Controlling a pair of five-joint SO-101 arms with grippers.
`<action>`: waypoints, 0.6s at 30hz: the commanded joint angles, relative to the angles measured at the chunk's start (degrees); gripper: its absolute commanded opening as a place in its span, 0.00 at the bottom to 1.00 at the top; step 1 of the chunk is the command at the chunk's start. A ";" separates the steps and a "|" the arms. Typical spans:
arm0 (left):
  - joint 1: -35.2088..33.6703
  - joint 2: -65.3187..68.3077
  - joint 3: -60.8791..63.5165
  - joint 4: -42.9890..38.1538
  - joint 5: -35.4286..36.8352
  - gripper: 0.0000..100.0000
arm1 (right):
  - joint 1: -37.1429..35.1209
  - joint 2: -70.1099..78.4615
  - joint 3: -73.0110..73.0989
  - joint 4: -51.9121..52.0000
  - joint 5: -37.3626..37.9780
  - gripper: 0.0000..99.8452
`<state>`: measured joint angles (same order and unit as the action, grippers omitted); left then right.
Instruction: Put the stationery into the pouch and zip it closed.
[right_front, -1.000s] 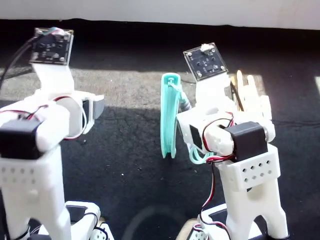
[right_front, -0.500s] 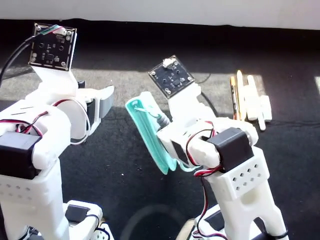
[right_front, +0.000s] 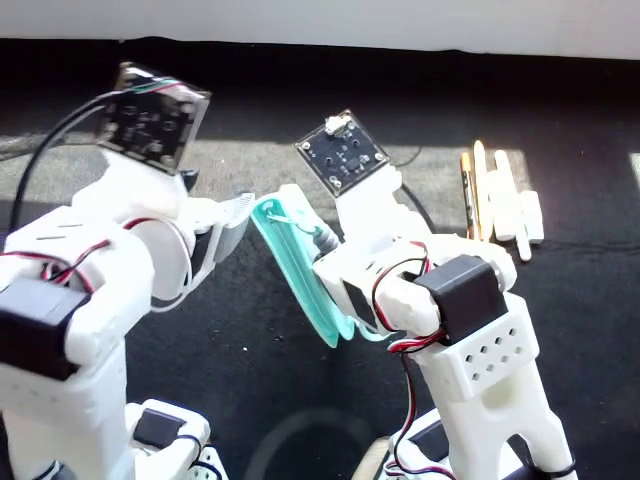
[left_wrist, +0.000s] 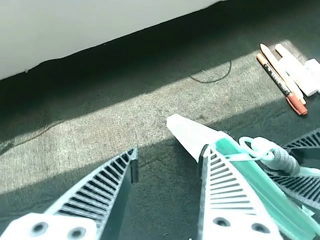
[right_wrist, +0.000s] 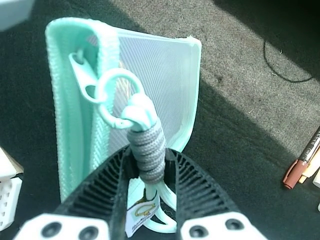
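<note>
Right gripper (right_wrist: 148, 154) is clamped tight on the gray-wrapped cord (right_wrist: 145, 132) of the mint pouch (right_wrist: 155, 75), which hangs tilted between the arms. Left gripper (left_wrist: 169, 152) is spread wide and holds nothing, one finger right by the pouch's top corner. Pens (right_front: 495, 190) lie on the mat (right_front: 250, 360), well apart. Small white tag (right_wrist: 141, 212) on the pouch, print unreadable.

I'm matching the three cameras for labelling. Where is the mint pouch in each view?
High view: pouch hangs tilted at centre, between the two arms.
Left wrist view: pouch just beyond one of the open jaws.
Right wrist view: pouch stands beyond the shut jaws, which clamp its cord.
Shared landmark: the pens on the table.
</note>
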<state>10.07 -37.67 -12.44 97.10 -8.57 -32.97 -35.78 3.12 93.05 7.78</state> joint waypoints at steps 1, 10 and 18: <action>1.98 3.12 -2.42 0.09 -3.60 0.21 | 0.13 -0.75 -0.31 -0.84 0.70 0.01; 2.15 8.75 -8.84 0.00 -3.96 0.21 | 0.13 -0.75 -0.31 -0.75 0.70 0.01; 2.15 11.82 -8.92 0.18 -5.36 0.21 | 0.13 -0.75 -0.31 -0.75 0.70 0.01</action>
<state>11.56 -25.98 -19.56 97.10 -12.18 -32.97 -35.78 3.12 93.05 7.78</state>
